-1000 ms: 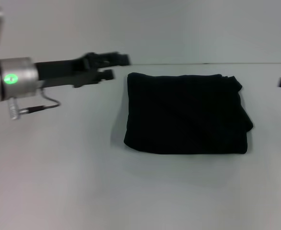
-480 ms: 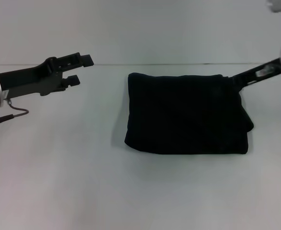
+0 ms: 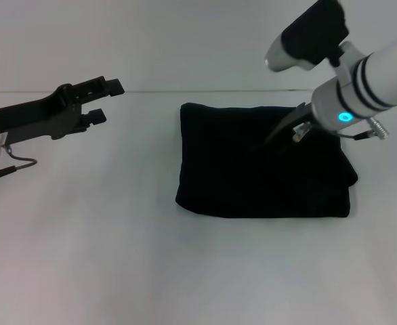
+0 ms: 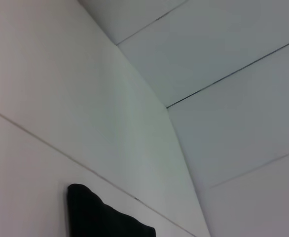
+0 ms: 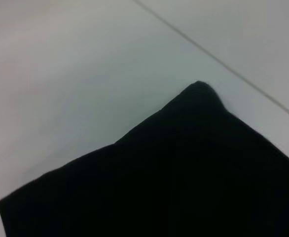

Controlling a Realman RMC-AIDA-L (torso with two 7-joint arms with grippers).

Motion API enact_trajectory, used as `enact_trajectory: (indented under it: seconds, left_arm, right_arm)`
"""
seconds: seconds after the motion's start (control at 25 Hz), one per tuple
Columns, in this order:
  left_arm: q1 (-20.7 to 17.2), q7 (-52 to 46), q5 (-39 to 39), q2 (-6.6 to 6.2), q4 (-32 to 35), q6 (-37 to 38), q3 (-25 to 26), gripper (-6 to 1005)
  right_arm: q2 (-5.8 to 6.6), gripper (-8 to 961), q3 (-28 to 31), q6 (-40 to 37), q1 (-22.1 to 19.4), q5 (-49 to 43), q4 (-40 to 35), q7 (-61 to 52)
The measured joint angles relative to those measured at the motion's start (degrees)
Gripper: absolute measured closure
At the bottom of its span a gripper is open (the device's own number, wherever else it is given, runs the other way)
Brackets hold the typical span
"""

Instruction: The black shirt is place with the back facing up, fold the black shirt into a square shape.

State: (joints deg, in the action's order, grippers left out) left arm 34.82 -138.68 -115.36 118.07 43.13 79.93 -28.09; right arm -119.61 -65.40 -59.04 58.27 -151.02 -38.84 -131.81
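Cloth first: the soft black short-sleeved shirt (image 3: 263,162) lies on the pale grey desk (image 3: 117,257), already folded into a compact, nearly square bundle. The right gripper (image 3: 280,139) hangs over the bundle's far right part, the fabric directly beneath its jaws; whether those jaws are parted I cannot tell against the dark cloth. The left gripper (image 3: 103,101) hovers well off to the shirt's side, jaws fully open and holding nothing. Any remaining tidying, I'd judge, should press lightly at the bulging right edge without dragging layers.

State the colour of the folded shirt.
Plain black shirt, no lettering showing; clearest in the head view.
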Motion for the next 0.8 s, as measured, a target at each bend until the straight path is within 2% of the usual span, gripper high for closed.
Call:
enact_trajectory:
  seconds: [0.36, 0.76, 0.8]
  left_arm:
    - [0.54, 0.31, 0.10, -0.03, -1.13, -1.01, -0.39, 90]
    - [1.07, 0.67, 0.15, -0.04, -2.04, -1.54, -0.39, 90]
    - [1.13, 0.68, 0.15, -0.04, -2.21, -1.61, -0.39, 90]
  right_arm:
    - [-0.69, 302, -5.21, 6.07, 0.80, 0.37, 5.39, -0.98]
    - [-0.52, 304, -6.50, 8.39, 0.45, -1.49, 4.67, -6.35]
    - [-0.53, 348, -6.53, 8.78, 0.44, -2.44, 4.68, -7.46]
